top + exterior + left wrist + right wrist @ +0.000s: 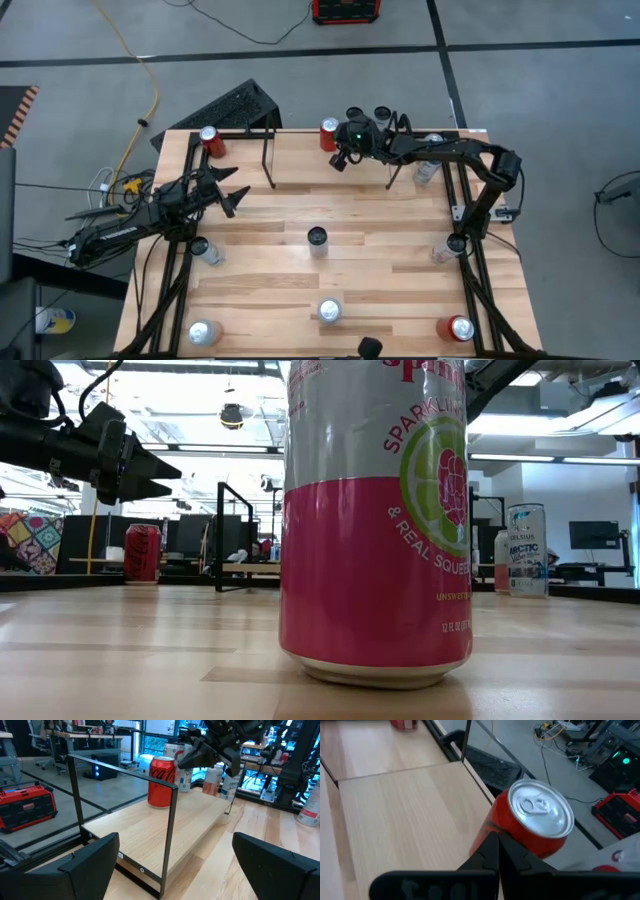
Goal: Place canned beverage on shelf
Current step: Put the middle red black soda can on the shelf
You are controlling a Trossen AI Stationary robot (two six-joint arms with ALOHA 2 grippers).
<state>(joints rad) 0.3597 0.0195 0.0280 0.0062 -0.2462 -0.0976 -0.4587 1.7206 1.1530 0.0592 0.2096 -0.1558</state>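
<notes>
A red canned beverage [161, 782] stands upright on the light wood board of the shelf [165, 830], at the table's far edge [329, 133]. My right gripper [497, 845] is shut, slanting down, with its tips right at the can's [530, 822] side, below the silver top. In the left wrist view my right gripper [186, 761] sits beside the can's upper rim. My left gripper [234, 196] waits open and level over the table's left part, pointing at the shelf [300, 150], with nothing between its fingers [90, 865]. My right gripper's shut fingertips [492, 842] stand against the red can's side [492, 822] just below the rim, coming slanting down from the table's near right. I cannot tell whether they touch it. The can stands upright on the shelf board [405, 815].
Several more cans stand around the table: a red one at the far left [208, 138], silver ones mid-table [317, 238] and near the front [329, 311], a red one at the front right [457, 327]. A pink can [375, 520] fills the low view. Black rails run along both sides.
</notes>
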